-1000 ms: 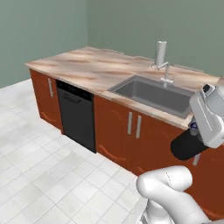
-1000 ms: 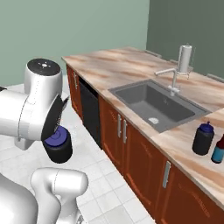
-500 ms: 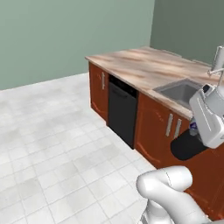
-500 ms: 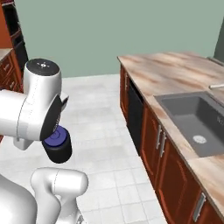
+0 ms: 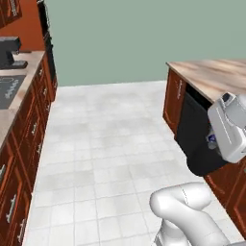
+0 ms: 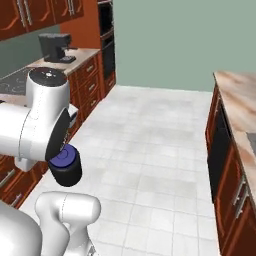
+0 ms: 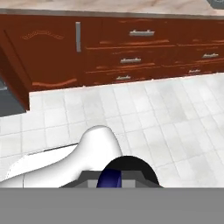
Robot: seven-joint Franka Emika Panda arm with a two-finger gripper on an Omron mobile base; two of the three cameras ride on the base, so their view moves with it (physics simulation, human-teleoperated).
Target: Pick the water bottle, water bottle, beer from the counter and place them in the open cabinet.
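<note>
White floor tiles (image 6: 150,145) spread wide between the two cabinet runs, with open room along the aisle. Clenched on the water bottle (image 6: 66,164), the hand (image 6: 59,152) hangs above the floor, well apart from the marble tabletop (image 6: 241,97) edge at right.

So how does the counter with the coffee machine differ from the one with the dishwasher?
The coffee-machine counter carries a black coffee machine and a dark cooktop; the dishwasher counter has a grey sink set in its marble. The first has red-brown drawer fronts below; the second has a black dishwasher panel. Both have marbled tops on red-brown wood.
</note>
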